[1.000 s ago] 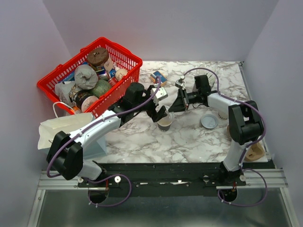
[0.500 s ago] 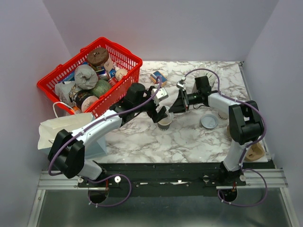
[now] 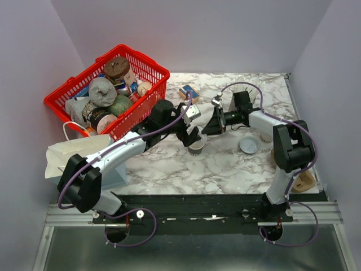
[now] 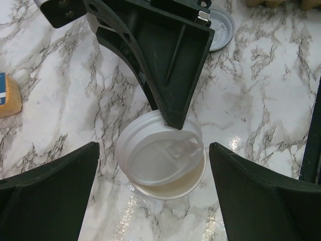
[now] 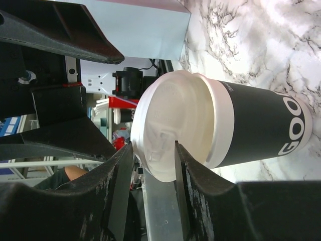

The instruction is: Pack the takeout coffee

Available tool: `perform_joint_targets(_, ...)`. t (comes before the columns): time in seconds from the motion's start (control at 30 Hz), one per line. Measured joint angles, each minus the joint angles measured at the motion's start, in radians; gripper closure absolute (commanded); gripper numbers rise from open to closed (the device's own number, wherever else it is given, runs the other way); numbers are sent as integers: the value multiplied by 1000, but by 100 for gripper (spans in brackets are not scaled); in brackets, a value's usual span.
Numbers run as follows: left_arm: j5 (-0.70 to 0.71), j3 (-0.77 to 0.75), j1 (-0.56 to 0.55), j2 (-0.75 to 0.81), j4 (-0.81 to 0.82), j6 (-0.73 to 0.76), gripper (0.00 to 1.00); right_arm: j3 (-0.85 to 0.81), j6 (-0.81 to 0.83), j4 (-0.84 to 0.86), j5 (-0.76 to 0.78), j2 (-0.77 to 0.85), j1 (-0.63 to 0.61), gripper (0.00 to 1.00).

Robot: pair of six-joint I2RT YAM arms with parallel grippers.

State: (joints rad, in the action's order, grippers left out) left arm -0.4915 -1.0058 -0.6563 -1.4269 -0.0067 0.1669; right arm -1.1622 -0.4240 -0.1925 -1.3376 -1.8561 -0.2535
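1. Coffee [image 5: 261,130] stands upright mid-table [image 3: 225,164], its lid [image 4: 160,155] askew.
2. Left claw [image 4: 155,173] gapes wide astride it, touching nothing.
3. Right claw [image 5: 152,148], barely parted, has its tips at the lid's rim; I cannot tell whether it grips.

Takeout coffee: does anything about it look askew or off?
Yes. The white lid sits askew on the takeout coffee: the left wrist view shows it slid off-centre, baring a crescent of cup rim. The right gripper has its fingers parted at the lid's edge.
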Motion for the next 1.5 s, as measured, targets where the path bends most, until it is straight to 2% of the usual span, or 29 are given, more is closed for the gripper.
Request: perform_joint_targets(1.5,1,0,0,-72,61,-43,3,-24,131,-164,141,0,31,48)
